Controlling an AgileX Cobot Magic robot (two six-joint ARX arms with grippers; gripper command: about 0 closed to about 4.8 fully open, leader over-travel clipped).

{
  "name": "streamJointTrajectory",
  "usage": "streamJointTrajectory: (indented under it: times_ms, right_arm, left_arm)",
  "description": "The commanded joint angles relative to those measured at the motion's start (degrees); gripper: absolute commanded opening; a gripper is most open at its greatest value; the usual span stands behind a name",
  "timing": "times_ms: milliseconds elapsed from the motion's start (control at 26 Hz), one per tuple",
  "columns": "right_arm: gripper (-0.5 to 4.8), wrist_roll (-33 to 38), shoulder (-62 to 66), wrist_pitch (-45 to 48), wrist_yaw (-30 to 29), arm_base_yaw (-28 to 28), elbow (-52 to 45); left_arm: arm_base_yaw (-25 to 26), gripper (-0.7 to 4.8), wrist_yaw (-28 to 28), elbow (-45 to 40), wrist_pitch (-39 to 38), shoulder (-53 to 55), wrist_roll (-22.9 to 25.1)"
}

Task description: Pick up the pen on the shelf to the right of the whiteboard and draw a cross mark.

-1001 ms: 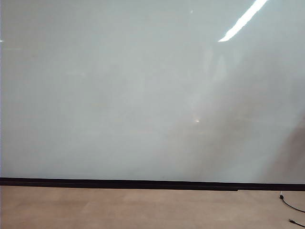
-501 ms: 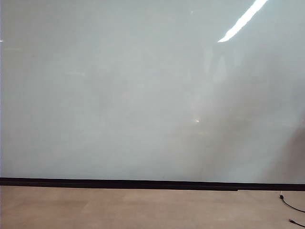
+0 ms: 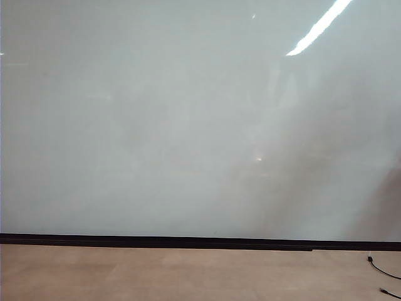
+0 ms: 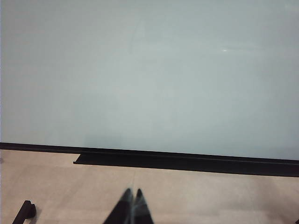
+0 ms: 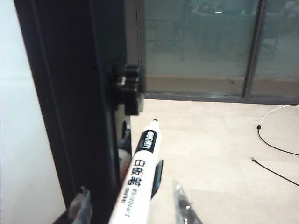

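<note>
Nothing on the whiteboard (image 3: 188, 125) has shifted since the earlier exterior frames: it fills that view with the same bare, glossy grey-white face, only the faint reflections on it at about 2 o'clock looking slightly different. Its thin black strip (image 3: 156, 241) runs along the lower edge above the tan floor (image 3: 156, 276), and a thin black cable (image 3: 382, 273) lies on the floor at 5 o'clock. No arm shows in the exterior view. The left pincer (image 4: 132, 192) appears in the left wrist view low over the floor, well short of the board, its two dark fingertips (image 4: 125, 198) pressed together with nothing between them. The right wrist view looks along the board's black side frame (image 5: 70, 93), where a black knob (image 5: 127, 88) sticks out. The pen (image 5: 140, 168) stands tilted just beside that frame, white-bodied with black lettering, its black tip (image 5: 154, 122) pointing toward 12 o'clock. The right pincer (image 5: 133, 210) straddles the pen's lower body, its clear fingertips (image 5: 182, 205) standing apart on either side with a visible gap to the pen, so the jaws are moderately wide and not gripping. A white cable (image 5: 280, 109) and black cable (image 5: 275, 149) lie on the floor beyond.
</note>
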Motion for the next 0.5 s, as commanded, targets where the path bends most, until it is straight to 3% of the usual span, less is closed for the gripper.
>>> streamJointTrajectory:
  times_ms: [39, 501]
  right_arm:
    - [2.10, 0.1, -0.1, 1.0, -1.1, 0.0, 0.1]
    - [2.10, 0.1, -0.2, 1.1, -1.2, 0.0, 0.1]
  left_arm:
    - [0.0, -0.04, 0.2, 0.2, 0.3, 0.0, 0.2]
    - [0.0, -0.04, 0.2, 0.2, 0.3, 0.0, 0.3]
